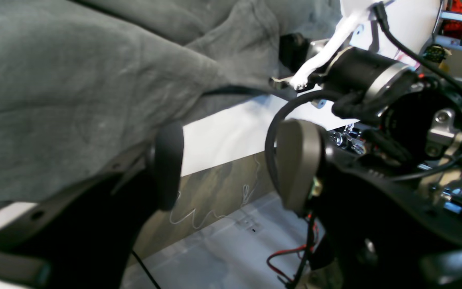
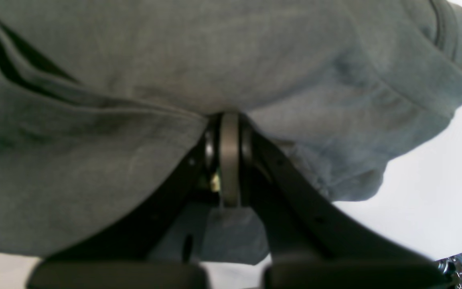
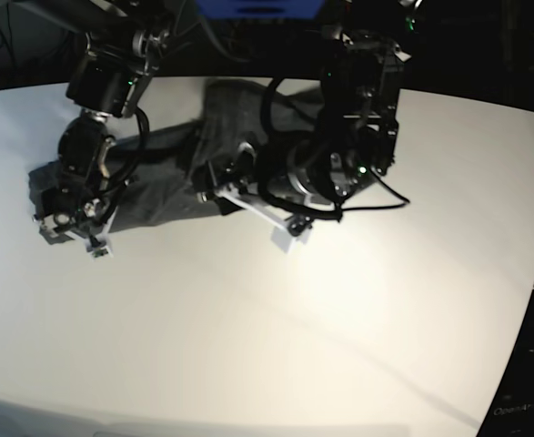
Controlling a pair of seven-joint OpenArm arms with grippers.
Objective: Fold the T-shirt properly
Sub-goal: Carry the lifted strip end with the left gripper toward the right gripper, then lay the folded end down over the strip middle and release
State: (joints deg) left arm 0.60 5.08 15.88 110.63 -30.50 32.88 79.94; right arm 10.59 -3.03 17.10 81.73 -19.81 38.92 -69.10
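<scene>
1. Nearest in the base view lay only bare white desk [image 3: 248, 346]; all the work sat at its far side.
2. My left gripper [image 1: 231, 164] stood with its jaws apart and nothing between the pads; the T-shirt [image 1: 74, 100] lay just to one side of it, below and beyond one finger, not pinched.
3. My right gripper [image 2: 229, 160] was clamped shut on a fold of the cloth, its fingers pressed together at the fabric's edge.
4. The T-shirt [image 3: 171, 187] sprawled across the far part of the desk between my two arms, its long axis running roughly left to right in the base view. The left gripper looked nearer the middle, the right at one end.
5. It was plain dark grey, bunched and creased, not yet folded flat.
</scene>
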